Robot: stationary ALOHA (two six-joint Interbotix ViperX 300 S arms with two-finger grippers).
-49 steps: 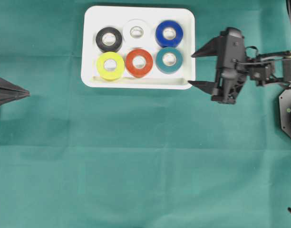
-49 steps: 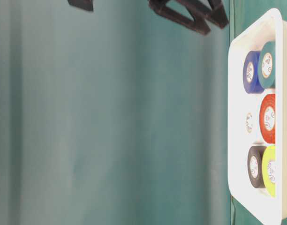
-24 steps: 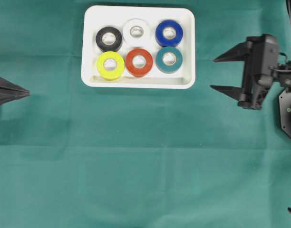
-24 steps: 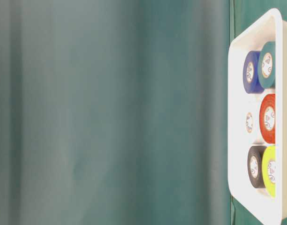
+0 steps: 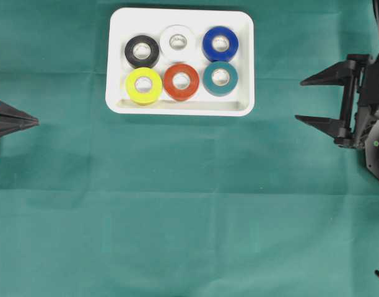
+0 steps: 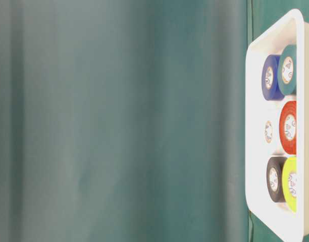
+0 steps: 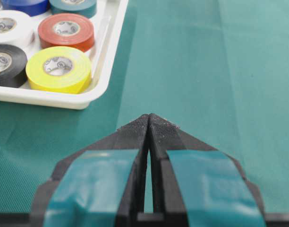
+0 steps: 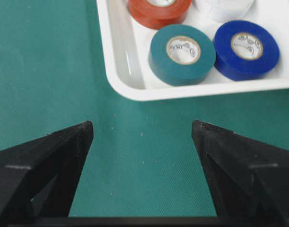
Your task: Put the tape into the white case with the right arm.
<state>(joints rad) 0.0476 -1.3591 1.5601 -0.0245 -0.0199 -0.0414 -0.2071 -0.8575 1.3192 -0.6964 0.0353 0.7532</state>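
We note the white case (image 5: 181, 106) at top centre of the green surface (image 5: 189, 210), w/ six tape rolls inside in two rows: black (image 5: 142, 51), white (image 5: 178, 42), blue (image 5: 220, 43) at the back; yellow (image 5: 143, 85), red (image 5: 181, 81), teal (image 5: 220, 78) in front. Right tool (image 5: 307, 99) at the far right edge, fingers spread wide, nothing between them, well apart from the case. Left tool (image 5: 34, 122) at the left edge, tips pressed together. Table-level view: white roll barely readable against the case, approx. middle.
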